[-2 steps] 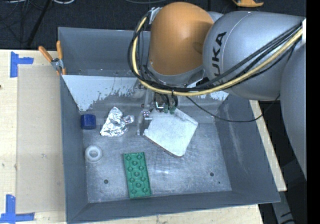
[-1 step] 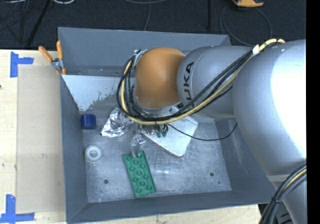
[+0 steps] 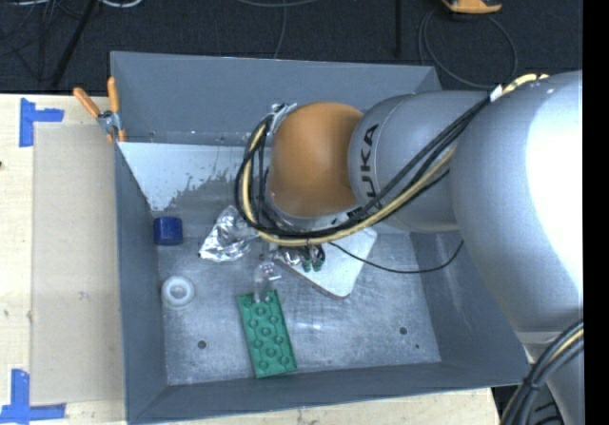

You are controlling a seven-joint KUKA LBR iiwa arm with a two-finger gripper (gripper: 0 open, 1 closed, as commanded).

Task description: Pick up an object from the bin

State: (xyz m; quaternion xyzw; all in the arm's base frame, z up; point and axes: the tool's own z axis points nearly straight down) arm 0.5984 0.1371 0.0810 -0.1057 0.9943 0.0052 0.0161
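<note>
My gripper point(image 3: 269, 271) reaches down from under the arm's orange cover near the middle of the bin. It hangs just above the top end of a green studded plate point(image 3: 266, 333), which lies flat and runs toward the front wall. A crumpled piece of silver foil point(image 3: 225, 237) lies just left of the gripper. A flat white piece point(image 3: 341, 273) lies to its right, partly hidden by the arm. I see nothing held in the gripper.
A small blue block point(image 3: 168, 229) sits by the left wall. A white ring-shaped cap point(image 3: 177, 292) lies in front of it. The arm and its cables cover the back right of the bin.
</note>
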